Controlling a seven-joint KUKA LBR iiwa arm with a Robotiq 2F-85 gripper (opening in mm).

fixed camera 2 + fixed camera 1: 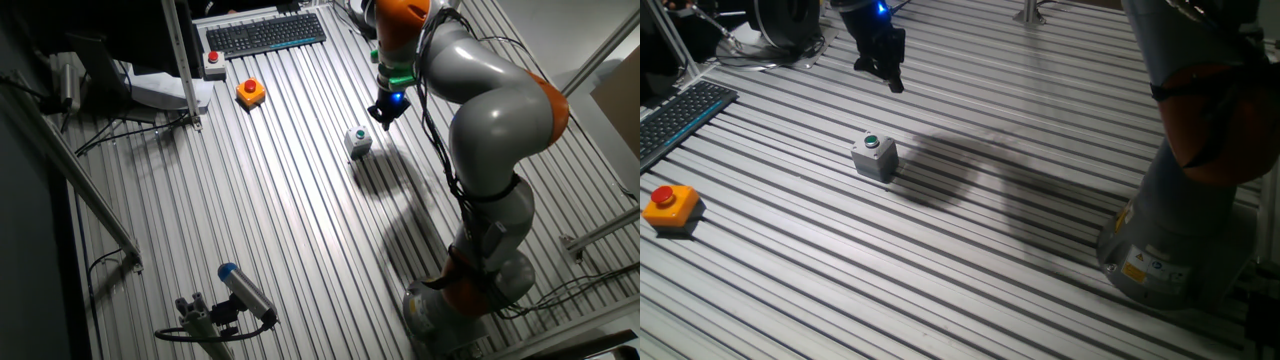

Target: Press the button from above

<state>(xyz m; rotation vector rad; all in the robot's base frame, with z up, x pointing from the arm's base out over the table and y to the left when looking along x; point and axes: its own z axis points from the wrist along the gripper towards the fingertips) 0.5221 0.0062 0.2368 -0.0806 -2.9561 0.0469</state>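
Button (872, 142), round, green, atop boxy grey housing (876, 161) on ribbed metal table (970, 270); dark end effector (891, 78) above, finger state unclear.

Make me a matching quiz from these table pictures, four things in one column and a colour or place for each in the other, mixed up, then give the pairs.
Things:
1. grey box
2. orange box
3. keyboard
4. gripper

Descriptions:
A. red button on top
B. in the air, above the table
C. green button on top
D. black, at the table's edge

Pairs: 1-C, 2-A, 3-D, 4-B
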